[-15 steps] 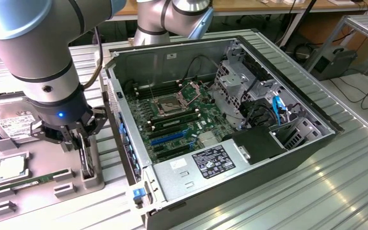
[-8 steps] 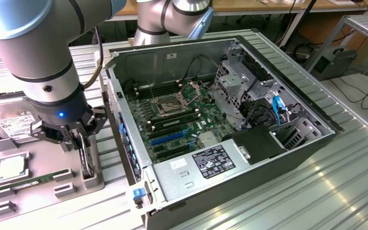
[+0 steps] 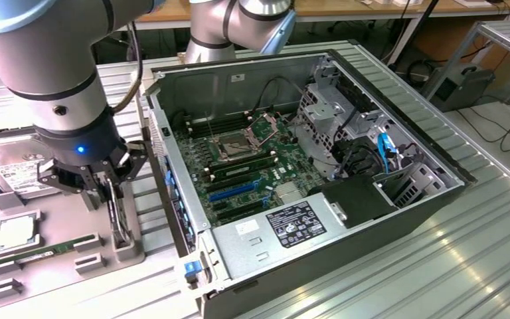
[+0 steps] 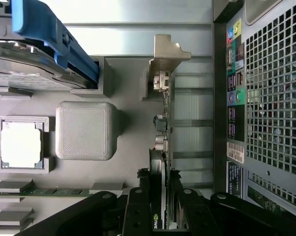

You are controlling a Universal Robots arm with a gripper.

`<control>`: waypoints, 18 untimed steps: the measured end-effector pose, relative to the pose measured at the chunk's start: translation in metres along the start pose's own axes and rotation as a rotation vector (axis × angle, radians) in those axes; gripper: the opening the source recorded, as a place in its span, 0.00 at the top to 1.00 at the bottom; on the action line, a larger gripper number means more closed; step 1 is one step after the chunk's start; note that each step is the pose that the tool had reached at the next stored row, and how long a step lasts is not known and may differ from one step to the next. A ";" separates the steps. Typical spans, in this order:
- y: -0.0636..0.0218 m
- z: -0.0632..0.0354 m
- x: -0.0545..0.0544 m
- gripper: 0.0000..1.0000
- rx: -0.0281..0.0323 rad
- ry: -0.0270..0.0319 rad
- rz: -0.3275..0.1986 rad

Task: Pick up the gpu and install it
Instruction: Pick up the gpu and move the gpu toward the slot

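Observation:
The gpu (image 3: 120, 222) stands on edge in a slotted holder at the near side of the grey parts tray (image 3: 60, 216), right beside the open computer case (image 3: 237, 73). Seen edge-on in the wrist view, the gpu (image 4: 162, 123) has its silvery bracket (image 4: 162, 54) at the far end. My gripper (image 3: 109, 193) reaches straight down over it. In the wrist view my gripper (image 4: 160, 211) has one black finger on each side of the card, pressed against its black faces. The card still rests in the holder.
Inside the case lies the green motherboard (image 3: 246, 166) with a blue expansion slot (image 3: 228, 189). The tray also carries a silver hard drive (image 3: 16, 169), a CPU (image 3: 16, 232) and a green memory stick (image 3: 42, 252). The case's perforated back panel (image 4: 270, 98) is close to the card.

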State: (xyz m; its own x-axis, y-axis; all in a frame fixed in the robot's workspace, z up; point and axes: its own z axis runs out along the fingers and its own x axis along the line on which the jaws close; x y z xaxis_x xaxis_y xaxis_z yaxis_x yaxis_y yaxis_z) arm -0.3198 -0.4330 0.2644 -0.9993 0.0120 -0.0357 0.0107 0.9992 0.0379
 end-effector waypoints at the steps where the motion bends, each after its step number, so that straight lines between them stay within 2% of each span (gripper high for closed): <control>1: 0.0001 -0.0032 0.000 0.73 -0.0001 -0.0001 0.000; 13: 0.0020 -0.0529 -0.003 0.73 -0.0021 -0.0003 0.000; 16: 0.0029 -0.0774 -0.006 0.73 -0.0025 -0.0002 0.000; 18: 0.0032 -0.0871 -0.008 0.73 -0.0024 0.0000 0.000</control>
State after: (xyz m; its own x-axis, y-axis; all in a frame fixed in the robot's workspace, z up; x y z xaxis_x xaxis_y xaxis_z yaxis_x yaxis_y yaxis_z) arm -0.3145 -0.4331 0.3518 -0.9993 0.0120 -0.0357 0.0106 0.9991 0.0403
